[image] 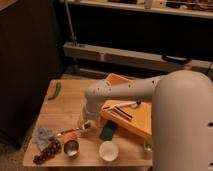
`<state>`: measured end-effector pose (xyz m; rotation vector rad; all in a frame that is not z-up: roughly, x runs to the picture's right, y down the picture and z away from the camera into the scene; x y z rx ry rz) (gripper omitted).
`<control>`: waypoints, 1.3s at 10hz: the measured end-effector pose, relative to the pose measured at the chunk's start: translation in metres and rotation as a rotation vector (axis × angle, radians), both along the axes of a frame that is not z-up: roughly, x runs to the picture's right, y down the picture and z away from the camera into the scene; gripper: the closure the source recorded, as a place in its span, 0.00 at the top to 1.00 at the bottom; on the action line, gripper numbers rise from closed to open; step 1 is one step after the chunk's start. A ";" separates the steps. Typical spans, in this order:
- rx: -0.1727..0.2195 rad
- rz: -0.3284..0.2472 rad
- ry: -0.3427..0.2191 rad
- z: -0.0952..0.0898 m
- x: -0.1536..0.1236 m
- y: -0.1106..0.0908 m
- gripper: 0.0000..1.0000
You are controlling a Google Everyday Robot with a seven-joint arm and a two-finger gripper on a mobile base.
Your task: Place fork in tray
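Observation:
The fork [68, 132], slim and silver, lies on the wooden table [65, 107] left of the tray, between a grey-blue cloth and my gripper. My gripper [87, 125] hangs from the white arm [125, 92], low over the table at the fork's right end, just off the tray's front left corner. The tray [134, 120] is a large yellow-orange bin at the table's right. It holds black-and-white handled utensils [123, 108]. My arm covers part of the tray.
A green sponge [107, 131] lies at the tray's front edge. In front stand a white cup [109, 150] and a metal cup [71, 147] beside an orange piece [73, 136]. Grapes [46, 153] and a cloth [42, 135] are front left; a green vegetable [56, 90] is back left.

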<state>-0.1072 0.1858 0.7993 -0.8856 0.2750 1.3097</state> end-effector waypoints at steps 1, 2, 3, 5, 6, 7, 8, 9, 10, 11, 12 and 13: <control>0.003 -0.003 -0.013 0.004 -0.003 0.000 0.65; 0.002 -0.005 -0.018 0.006 -0.004 0.001 0.65; 0.001 -0.009 -0.027 0.011 -0.006 0.002 0.65; -0.004 -0.015 -0.037 0.018 -0.008 0.002 0.65; -0.017 -0.022 -0.028 0.021 -0.008 0.001 0.65; -0.025 -0.037 -0.020 0.025 -0.010 0.000 0.65; -0.041 -0.050 -0.010 0.029 -0.016 -0.001 0.65; -0.059 -0.060 0.002 0.032 -0.022 -0.002 0.65; -0.077 -0.071 0.016 0.037 -0.026 -0.005 0.65; -0.093 -0.080 0.025 0.038 -0.031 -0.006 0.65; -0.101 -0.085 0.033 0.040 -0.032 -0.007 0.65; -0.108 -0.091 0.043 0.040 -0.033 -0.009 0.65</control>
